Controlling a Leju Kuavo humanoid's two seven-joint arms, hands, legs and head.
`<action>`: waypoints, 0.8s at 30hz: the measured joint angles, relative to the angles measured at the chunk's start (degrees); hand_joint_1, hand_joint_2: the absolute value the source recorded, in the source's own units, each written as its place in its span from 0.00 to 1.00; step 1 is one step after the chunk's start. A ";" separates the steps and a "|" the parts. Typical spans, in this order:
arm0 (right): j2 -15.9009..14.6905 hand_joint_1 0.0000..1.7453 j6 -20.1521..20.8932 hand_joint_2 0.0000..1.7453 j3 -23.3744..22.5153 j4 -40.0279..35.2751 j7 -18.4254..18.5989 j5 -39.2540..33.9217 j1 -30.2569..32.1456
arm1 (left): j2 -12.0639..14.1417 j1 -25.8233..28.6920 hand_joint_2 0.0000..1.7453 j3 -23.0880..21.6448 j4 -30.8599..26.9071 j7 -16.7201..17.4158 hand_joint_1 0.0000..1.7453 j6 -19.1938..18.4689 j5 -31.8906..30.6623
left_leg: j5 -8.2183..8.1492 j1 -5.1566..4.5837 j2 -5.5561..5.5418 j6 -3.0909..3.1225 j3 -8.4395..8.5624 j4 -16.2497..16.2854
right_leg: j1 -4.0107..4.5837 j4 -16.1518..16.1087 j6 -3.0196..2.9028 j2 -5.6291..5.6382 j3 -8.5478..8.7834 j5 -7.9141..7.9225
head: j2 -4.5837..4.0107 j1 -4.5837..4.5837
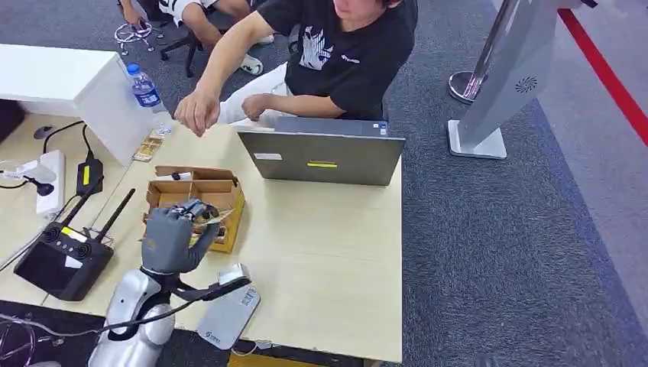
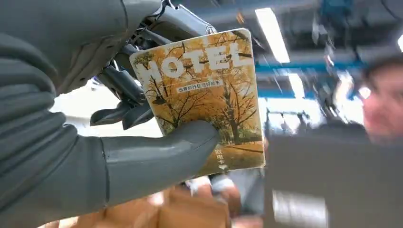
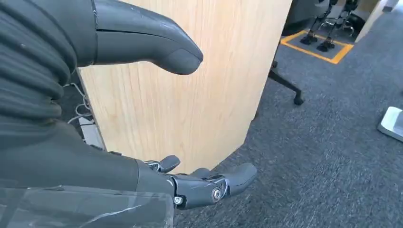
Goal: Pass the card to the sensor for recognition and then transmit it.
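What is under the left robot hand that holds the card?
Under the left robot hand, which grips the hotel card, sits an open cardboard box on the wooden table. The hand covers most of the box's inside, so its contents cannot be told.

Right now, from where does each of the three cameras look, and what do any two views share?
Head view: high on the body, looking down at the pale wooden table; left hand shows.
Left wrist view: behind the left hand, facing the yellow hotel card it pinches.
Right wrist view: beside the table's edge, facing grey carpet; right hand empty.
Shared: left hand, card.
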 joint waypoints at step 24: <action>0.15 0.00 -0.74 1.00 -0.15 -0.02 -0.28 0.76 -0.05 | -5.35 -2.41 1.00 6.86 -4.24 0.39 0.00 -0.07 -1.11 | 0.00 0.01 -0.01 -0.01 -0.01 -0.01 | 0.00 0.01 0.00 0.00 0.00 0.00 | 0.00 0.00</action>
